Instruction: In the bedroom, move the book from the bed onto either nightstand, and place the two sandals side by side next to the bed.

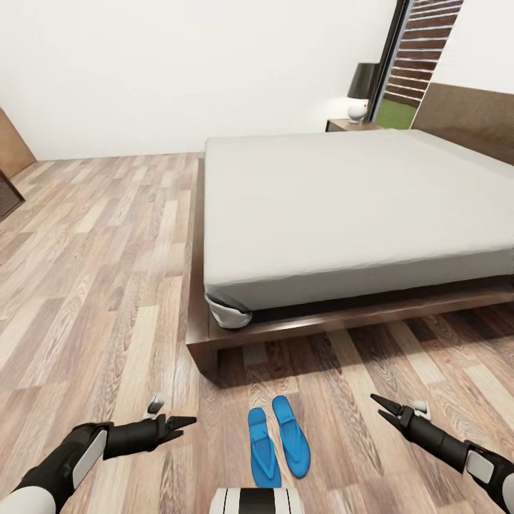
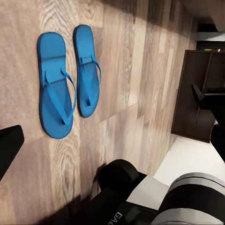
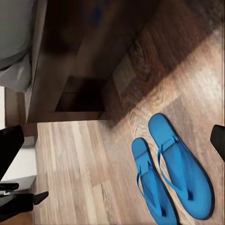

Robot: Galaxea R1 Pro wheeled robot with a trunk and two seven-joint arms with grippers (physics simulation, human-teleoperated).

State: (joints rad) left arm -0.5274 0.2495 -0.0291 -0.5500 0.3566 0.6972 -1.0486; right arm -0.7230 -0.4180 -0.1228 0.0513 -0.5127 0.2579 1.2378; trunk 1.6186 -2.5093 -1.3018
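Observation:
Two bright blue sandals lie side by side on the wooden floor, just off the foot corner of the bed. They also show in the left wrist view and in the right wrist view. My left gripper hovers open to the left of them, and my right gripper hovers open to their right; neither touches them. The nightstand with its black-shaded lamp stands beyond the far side of the bed. The book is out of view.
The bed's dark wooden frame juts out low at the corner near the sandals. A headboard runs along the right. A dark cabinet stands at the far left. Open wooden floor stretches left of the bed.

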